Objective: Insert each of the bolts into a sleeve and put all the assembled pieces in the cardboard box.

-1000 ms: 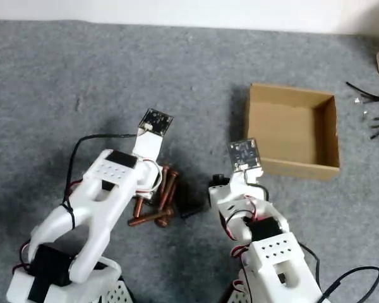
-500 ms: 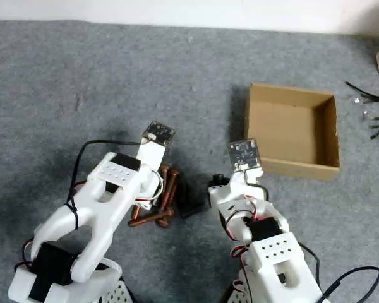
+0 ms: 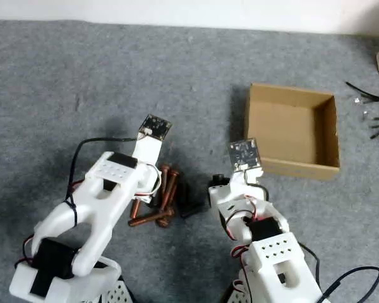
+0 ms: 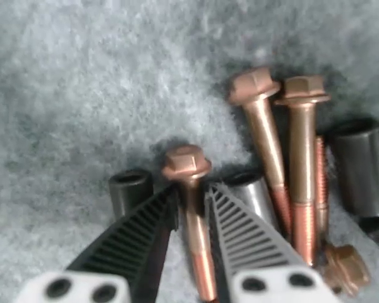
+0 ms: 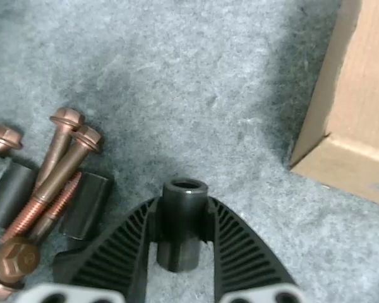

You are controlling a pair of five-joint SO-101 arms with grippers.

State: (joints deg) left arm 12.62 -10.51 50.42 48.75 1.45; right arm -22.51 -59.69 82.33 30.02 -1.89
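Observation:
My left gripper (image 4: 191,189) is part open around the shank of a copper bolt (image 4: 187,163), just below its hex head, over the pile of bolts (image 3: 163,201) on the grey mat. Black sleeves (image 4: 131,187) lie on either side of that bolt, and two more bolts (image 4: 265,126) lie beside it. My right gripper (image 5: 183,203) is shut on an upright black sleeve (image 5: 183,222), its bore facing up, a little off the near corner of the cardboard box (image 5: 360,120). In the high view the box (image 3: 294,163) stands beyond the right arm (image 3: 249,214).
Several loose bolts (image 5: 63,158) and another sleeve (image 5: 85,205) lie between the two arms. Thin black cables and small parts (image 3: 372,113) sit at the table's right edge. The grey mat (image 3: 114,76) stretches open toward the back left.
The left arm has stayed over the bolt pile. The right arm has kept still with the sleeve.

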